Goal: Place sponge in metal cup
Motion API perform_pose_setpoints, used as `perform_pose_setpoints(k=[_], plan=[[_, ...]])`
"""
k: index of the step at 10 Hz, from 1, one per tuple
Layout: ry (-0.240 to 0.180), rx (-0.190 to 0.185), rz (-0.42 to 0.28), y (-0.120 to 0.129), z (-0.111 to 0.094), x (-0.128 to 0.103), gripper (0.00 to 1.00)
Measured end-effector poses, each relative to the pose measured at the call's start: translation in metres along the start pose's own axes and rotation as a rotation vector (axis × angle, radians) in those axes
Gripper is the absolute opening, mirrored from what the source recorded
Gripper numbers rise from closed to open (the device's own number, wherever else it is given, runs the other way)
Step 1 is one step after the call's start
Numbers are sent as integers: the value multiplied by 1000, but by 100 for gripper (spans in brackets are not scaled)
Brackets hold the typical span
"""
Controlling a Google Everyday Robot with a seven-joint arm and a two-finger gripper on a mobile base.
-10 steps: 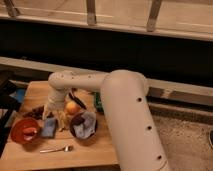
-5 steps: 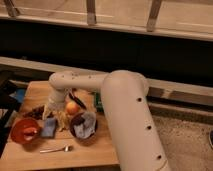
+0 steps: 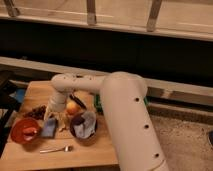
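The gripper (image 3: 51,118) hangs low over the desk (image 3: 92,151), right at the blue sponge (image 3: 48,128), beside a red bowl (image 3: 22,131); whether it grips, I cannot tell

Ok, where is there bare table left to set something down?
Bare wood shows at the table far-left corner, behind the dark cluster, and along the front edge either side of the fork. The middle is crowded: red bowl, blue-grey sponge with the gripper low beside it, orange fruit, dark bowl.
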Motion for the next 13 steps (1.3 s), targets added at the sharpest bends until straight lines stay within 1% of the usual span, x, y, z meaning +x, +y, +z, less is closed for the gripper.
perform_pose_setpoints(k=[2,3,4,7,8,9,10,13], plan=[[14,1,19,-8,11,-4,55],[21,5,26,-10,14,-5,52],[23,5,29,-10,15,-6,44],[22,9,22,-10,15,-6,13],[20,10,20,-9,14,-6,6],[1,25,11,-6,8,-4,0],[-15,31,4,-2,1,-4,0],[-89,54,-42,19,-33,1,0]])
